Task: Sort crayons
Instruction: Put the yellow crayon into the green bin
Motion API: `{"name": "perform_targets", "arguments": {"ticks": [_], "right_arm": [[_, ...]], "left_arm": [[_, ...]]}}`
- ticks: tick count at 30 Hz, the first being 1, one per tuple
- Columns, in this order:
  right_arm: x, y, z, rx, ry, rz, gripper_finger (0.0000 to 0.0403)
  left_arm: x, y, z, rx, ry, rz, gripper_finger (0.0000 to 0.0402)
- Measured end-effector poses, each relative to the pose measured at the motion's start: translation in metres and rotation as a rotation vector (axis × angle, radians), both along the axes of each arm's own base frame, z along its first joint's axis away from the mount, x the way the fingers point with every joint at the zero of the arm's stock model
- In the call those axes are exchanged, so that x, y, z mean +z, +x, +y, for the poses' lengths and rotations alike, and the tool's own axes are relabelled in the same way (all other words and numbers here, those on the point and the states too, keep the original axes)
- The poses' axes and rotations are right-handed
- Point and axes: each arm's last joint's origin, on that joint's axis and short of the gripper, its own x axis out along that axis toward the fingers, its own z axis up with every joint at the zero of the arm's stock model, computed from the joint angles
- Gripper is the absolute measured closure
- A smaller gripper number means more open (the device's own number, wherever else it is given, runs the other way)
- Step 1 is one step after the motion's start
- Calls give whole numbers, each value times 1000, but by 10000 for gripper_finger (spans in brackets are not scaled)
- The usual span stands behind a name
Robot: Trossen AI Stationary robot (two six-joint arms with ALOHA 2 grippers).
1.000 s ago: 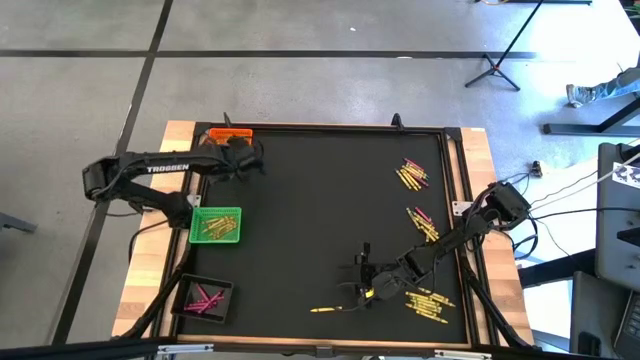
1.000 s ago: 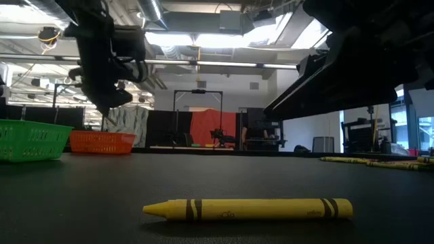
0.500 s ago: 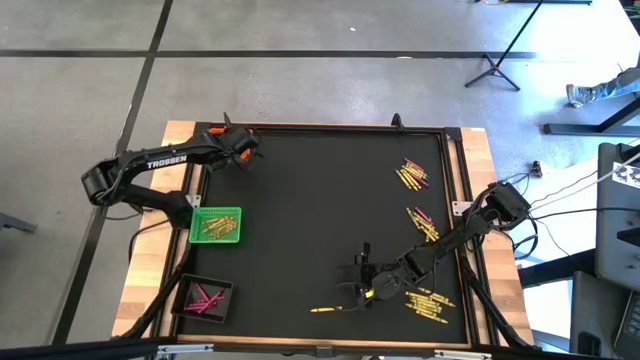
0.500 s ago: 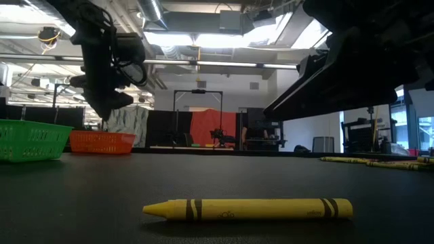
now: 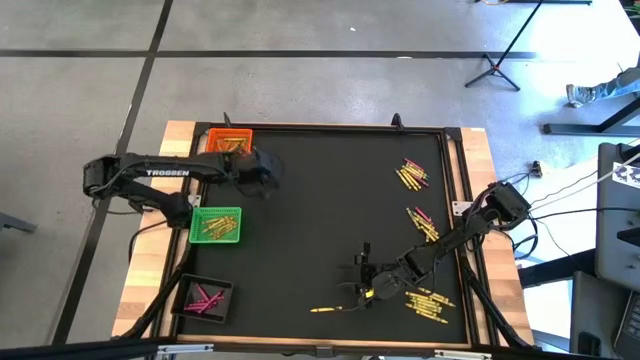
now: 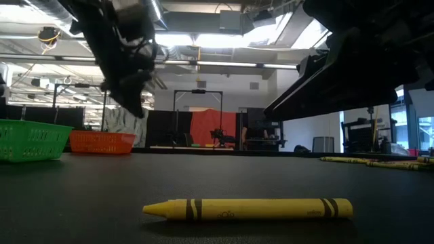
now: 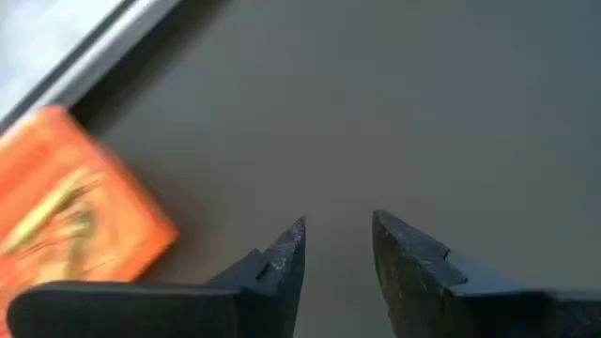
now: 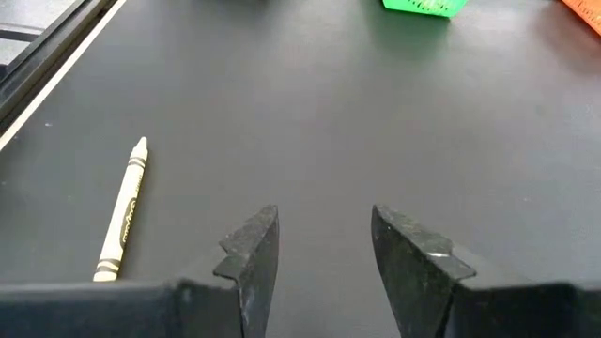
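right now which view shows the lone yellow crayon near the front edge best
The low view: the lone yellow paper-wrapped crayon lies side-on and fills the foreground. The right wrist view shows it whole but smaller. The high view shows only a thin sliver. The left wrist view misses it.

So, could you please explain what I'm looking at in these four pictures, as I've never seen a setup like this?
It is a robot with two dark arms at a black table, each ending in a two-finger gripper. One picture looks straight down, one looks level across the tabletop, and two come from cameras on the wrists. The left gripper hangs open and empty beside the orange tray. The right gripper waits, open and empty, near a lone yellow crayon, the one that looks large in the level view. Loose crayons lie in clusters along the right side. A green tray and a black tray on the left already hold some crayons.
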Motion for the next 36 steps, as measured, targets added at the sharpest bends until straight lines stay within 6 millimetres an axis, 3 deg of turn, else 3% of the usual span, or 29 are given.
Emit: {"name": "perform_targets", "arguments": {"ticks": [6, 12, 19, 27, 36], "right_arm": [[0, 0, 0, 0, 0, 0, 233], [0, 0, 0, 0, 2, -1, 233], [1, 0, 0, 0, 5, -5, 233], [0, 0, 0, -1, 3, -3, 233], [1, 0, 0, -7, 17, -7, 233]], "left_arm": [[10, 26, -50, -286, -46, -193, 294], [12, 45, -106, -464, -77, -367, 294], [-13, 61, -165, -653, -116, -412, 294], [-42, 78, -215, -765, -158, -497, 294], [-52, 120, -267, -805, -147, -503, 294]]}}
